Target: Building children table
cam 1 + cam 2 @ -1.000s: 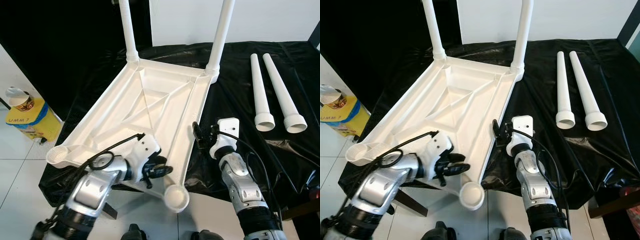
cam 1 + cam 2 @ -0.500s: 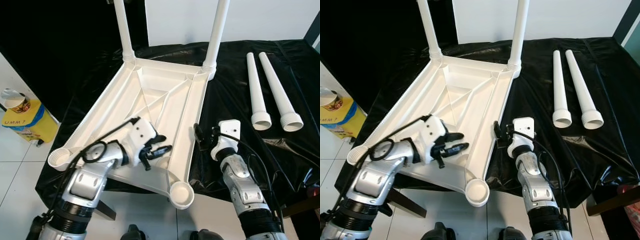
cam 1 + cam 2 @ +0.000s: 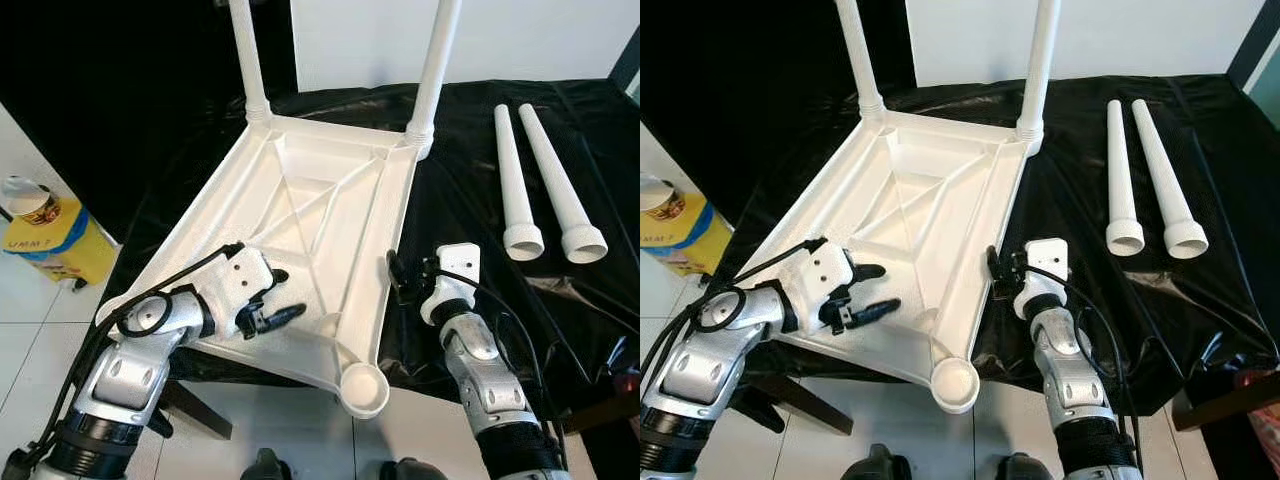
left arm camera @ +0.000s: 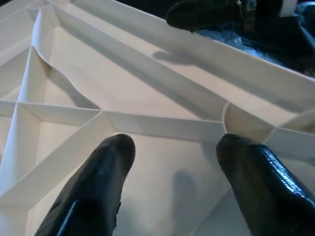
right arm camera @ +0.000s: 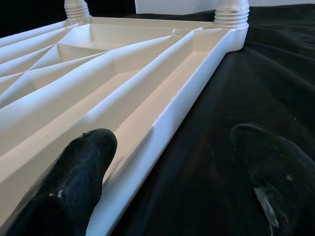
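The white plastic table top [image 3: 310,200] lies upside down on a black sheet, its ribbed underside facing up. Two white legs [image 3: 247,60] [image 3: 437,60] stand screwed into its far corners. The near corner socket [image 3: 363,385] is empty. Two loose white legs [image 3: 515,180] [image 3: 560,180] lie side by side at the right. My left gripper [image 3: 275,295] hovers open over the ribs near the table top's near left part, with nothing between its fingertips [image 4: 98,187]. My right gripper [image 3: 398,278] is open at the table top's right edge, one finger [image 5: 74,182] over the rim and the other over the sheet.
The black sheet [image 3: 480,150] covers the work surface, whose front edge runs close to my body. A yellow container [image 3: 45,240] with a cup on it stands on the white tiled floor at the left. Dark wall lies behind on the left.
My left gripper rose from the table top's near edge onto the underside, then slid left. The right arm stayed put. The camera shifted slightly.
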Controlling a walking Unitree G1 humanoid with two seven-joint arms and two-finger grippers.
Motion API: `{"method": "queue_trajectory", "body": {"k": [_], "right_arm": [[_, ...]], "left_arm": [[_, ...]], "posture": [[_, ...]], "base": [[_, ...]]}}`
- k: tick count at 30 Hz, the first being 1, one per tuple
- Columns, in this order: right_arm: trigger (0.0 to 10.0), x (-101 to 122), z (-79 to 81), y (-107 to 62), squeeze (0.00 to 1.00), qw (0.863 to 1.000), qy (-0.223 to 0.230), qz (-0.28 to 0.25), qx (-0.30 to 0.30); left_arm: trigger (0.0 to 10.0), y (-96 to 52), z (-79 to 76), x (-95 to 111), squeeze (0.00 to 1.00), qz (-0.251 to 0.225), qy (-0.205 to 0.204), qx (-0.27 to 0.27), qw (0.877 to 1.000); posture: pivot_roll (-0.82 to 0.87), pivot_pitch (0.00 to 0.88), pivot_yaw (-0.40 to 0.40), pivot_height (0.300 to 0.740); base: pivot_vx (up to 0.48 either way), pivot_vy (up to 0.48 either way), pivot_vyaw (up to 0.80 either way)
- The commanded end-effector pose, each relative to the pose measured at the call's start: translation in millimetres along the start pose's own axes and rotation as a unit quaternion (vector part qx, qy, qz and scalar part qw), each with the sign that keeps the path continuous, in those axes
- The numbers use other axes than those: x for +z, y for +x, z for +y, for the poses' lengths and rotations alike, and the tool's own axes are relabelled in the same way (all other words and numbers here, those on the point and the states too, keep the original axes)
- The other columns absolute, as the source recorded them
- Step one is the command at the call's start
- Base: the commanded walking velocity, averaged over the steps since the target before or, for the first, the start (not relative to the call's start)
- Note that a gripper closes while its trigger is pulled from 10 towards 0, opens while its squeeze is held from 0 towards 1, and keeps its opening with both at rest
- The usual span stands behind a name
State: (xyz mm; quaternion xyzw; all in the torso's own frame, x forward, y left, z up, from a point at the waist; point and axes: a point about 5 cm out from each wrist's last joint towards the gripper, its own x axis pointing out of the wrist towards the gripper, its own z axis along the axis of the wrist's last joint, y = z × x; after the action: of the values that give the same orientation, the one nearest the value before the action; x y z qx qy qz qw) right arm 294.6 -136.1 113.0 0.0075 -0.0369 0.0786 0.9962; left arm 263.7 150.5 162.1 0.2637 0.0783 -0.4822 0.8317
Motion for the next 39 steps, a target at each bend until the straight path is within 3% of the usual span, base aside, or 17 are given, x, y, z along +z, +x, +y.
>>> {"method": "queue_trajectory", "body": {"k": [1,14,22,27,37,39], "right_arm": [[10.0,-3.3,-0.5,-3.4,0.00,1.000,0.008,0.009,-0.002],[10.0,-3.0,0.1,-4.4,0.00,1.000,0.009,0.011,-0.002],[10.0,-3.1,0.1,-4.7,0.00,1.000,0.009,0.013,-0.002],[10.0,-3.2,0.1,-5.4,0.00,1.000,0.008,0.014,0.002],[10.0,-1.1,8.6,-11.9,0.00,1.000,0.008,0.013,0.026],[10.0,1.0,9.7,-15.5,0.00,0.999,0.005,0.012,0.034]], "left_arm": [[10.0,-5.7,-8.5,-0.8,0.00,0.005,0.013,-0.071,0.997],[10.0,-17.4,-21.0,-3.9,0.00,0.028,0.024,-0.139,0.990],[10.0,-15.1,-23.1,-11.5,0.00,0.062,0.046,-0.148,0.986],[10.0,-3.8,-22.8,-24.4,0.00,0.101,0.077,-0.143,0.982],[10.0,24.9,-6.1,-27.8,0.00,0.117,0.070,-0.077,0.988],[10.0,37.9,-2.1,-26.2,0.00,0.116,0.054,-0.067,0.989]], "posture": [[0.02,0.095,0.028,0.740],[0.03,0.116,0.029,0.740],[0.03,0.117,0.028,0.740],[0.03,0.113,0.018,0.740],[0.02,0.110,0.016,0.740],[0.01,0.116,0.020,0.740]], "base": [[0.000,0.000,0.00],[0.000,0.000,0.00],[0.000,0.000,0.00],[0.000,0.000,0.00],[0.000,0.000,0.00],[0.000,0.000,0.00]]}}
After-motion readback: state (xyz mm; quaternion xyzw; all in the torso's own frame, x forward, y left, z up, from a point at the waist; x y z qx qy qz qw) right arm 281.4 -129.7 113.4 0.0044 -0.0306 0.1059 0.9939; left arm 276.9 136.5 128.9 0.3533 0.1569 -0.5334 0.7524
